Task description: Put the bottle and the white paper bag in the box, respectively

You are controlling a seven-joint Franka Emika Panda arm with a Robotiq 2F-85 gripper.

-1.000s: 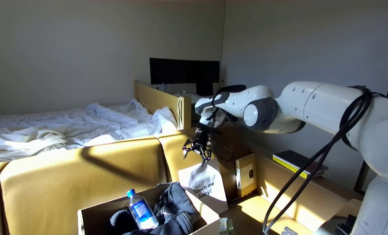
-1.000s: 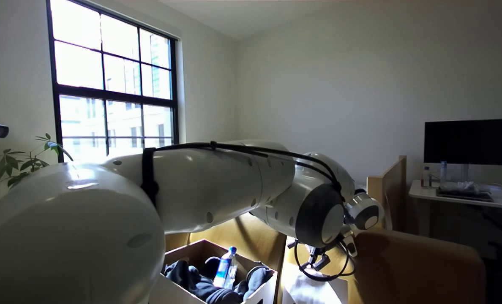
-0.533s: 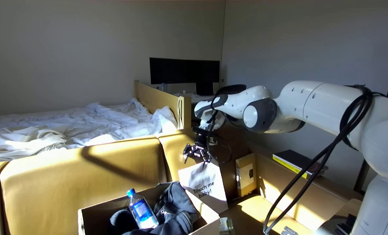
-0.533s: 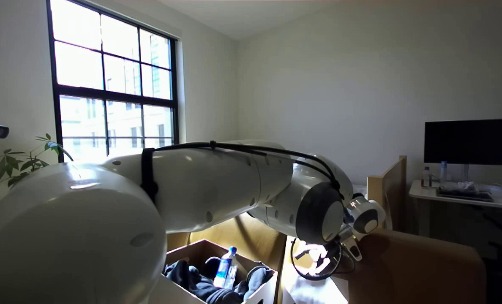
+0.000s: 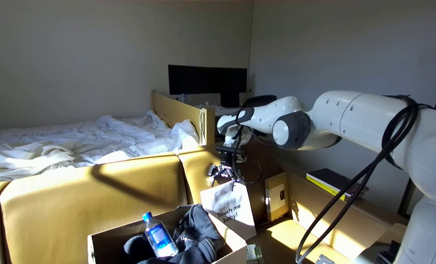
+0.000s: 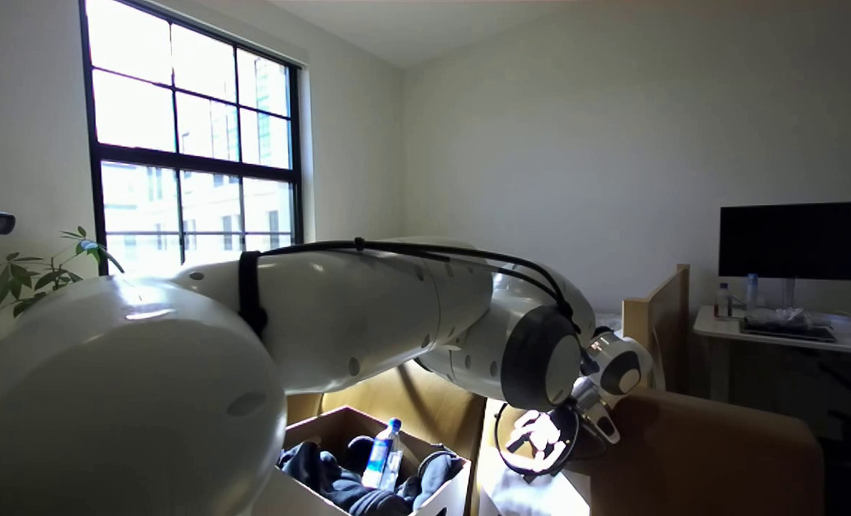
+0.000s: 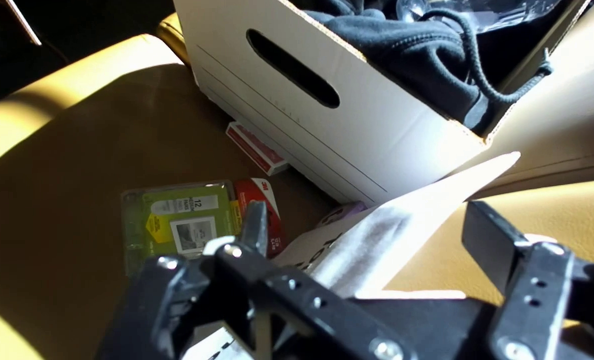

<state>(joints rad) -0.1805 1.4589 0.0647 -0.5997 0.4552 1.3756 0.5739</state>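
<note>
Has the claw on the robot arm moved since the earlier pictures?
Yes: in an exterior view the claw has dipped a little and shifted slightly away from the sofa seam.

Claw (image 7: pixel 367 222) spread, white paper bag (image 7: pixel 389 240) seen between jaws; bottle (image 7: pixel 509 15), cloth (image 7: pixel 422 55) in box (image 7: pixel 362 132).

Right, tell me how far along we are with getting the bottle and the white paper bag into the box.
Done: the bottle lies tilted on the dark cloth inside the box. In hand: nothing gripped; the open gripper hangs by the top edge of the white paper bag, seemingly lined up for a grasp. Left: closing on the bag, which is outside the box, then lifting it in.
</note>
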